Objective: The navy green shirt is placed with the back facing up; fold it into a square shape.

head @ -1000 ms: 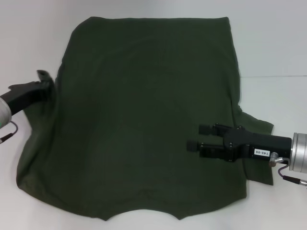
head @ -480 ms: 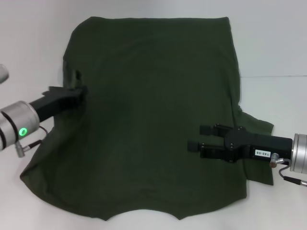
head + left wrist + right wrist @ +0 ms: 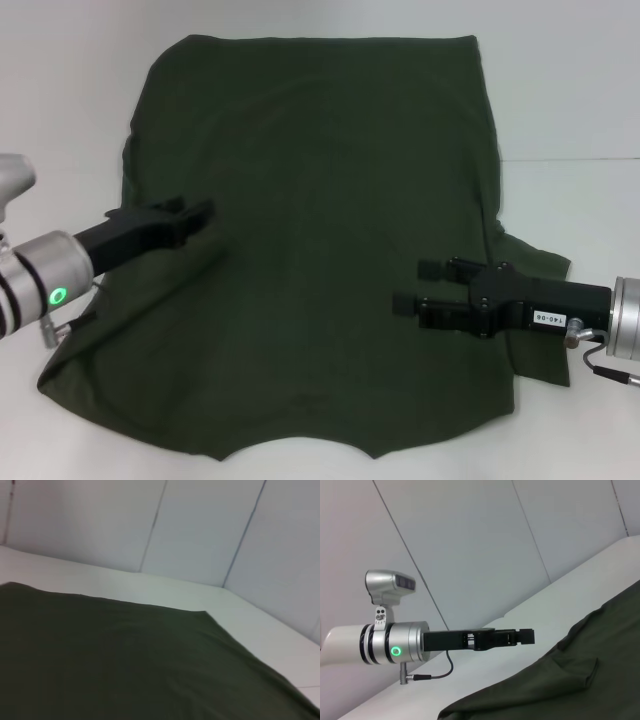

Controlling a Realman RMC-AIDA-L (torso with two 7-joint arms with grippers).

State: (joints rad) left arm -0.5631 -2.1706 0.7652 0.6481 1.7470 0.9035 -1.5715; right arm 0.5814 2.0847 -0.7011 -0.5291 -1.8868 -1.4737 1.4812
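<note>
Your navy green shirt [image 3: 320,240] lies flat across the counter [image 3: 570,90], its nine-o'clock edge now folded inward by the left hand [image 3: 195,215], which is opening to let it go, while the right hand [image 3: 420,285] stays spread.

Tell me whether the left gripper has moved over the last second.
Yes. The left gripper has moved inward from the shirt's left edge, toward the parked right gripper.

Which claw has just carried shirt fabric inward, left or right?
The left claw, now opening: a fold of the navy green shirt lies over the shirt's left side. The right claw hovers open above flat cloth, holding nothing.
</note>
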